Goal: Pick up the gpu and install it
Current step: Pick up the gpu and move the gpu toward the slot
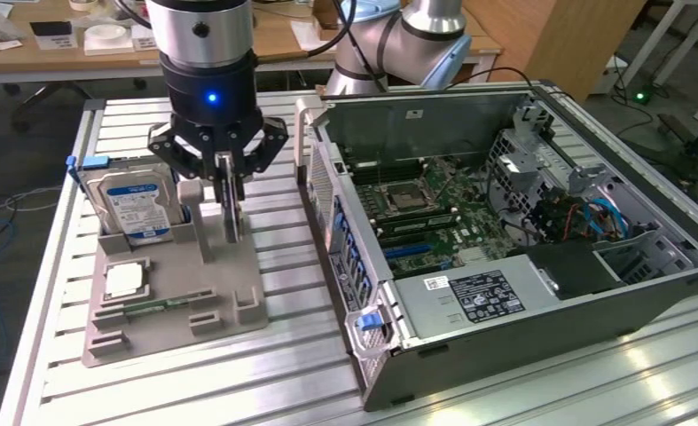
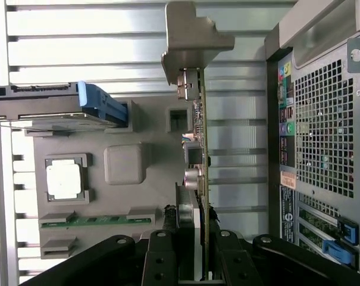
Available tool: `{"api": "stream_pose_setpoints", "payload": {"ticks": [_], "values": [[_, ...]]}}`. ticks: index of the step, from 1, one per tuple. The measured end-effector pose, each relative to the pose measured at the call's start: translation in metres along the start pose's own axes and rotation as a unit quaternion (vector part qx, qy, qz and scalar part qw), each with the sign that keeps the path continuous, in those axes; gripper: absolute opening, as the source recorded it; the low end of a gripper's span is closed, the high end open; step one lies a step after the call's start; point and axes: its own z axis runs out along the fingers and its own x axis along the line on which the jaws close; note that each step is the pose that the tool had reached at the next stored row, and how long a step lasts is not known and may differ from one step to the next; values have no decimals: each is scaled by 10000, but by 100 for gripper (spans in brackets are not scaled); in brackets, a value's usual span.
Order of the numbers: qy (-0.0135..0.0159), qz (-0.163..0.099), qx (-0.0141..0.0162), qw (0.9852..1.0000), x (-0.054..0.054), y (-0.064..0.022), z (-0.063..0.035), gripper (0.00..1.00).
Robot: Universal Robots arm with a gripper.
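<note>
The gpu is a thin card standing on edge over the grey parts tray. In the wrist view the gpu appears edge-on, with its silver end bracket at the far end. My gripper comes straight down onto the card's upper edge and is shut on it. The black fingers sit on either side of the board, so my gripper pinches it. I cannot tell whether the card still rests in its tray slot. The open computer case lies to the exterior view's right of the tray.
On the tray stand a hard drive with a blue-white label, a processor chip and a green memory stick. The case's perforated rear panel is close beside the card. The motherboard lies exposed inside the case on the slatted metal table.
</note>
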Motion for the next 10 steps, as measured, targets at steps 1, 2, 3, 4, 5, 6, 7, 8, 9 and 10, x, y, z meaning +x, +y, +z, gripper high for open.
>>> {"api": "stream_pose_setpoints", "payload": {"ticks": [1,2,3,4,5,6,7,8,9,10], "values": [[0,0,-3,10000,0,0,-8,28],[0,0,-5,10000,0,1,-16,28],[0,0,-9,10000,0,1,-25,28],[0,0,-15,10000,0,1,-31,28],[0,0,-22,10000,0,2,-39,28],[1,0,-31,10000,0,2,-49,28],[2,0,-41,10000,0,3,-59,28],[3,-1,-50,10000,0,3,-67,28],[3,-6,-58,10000,0,4,-73,28],[4,-17,-66,10000,0,4,-78,28]]}}
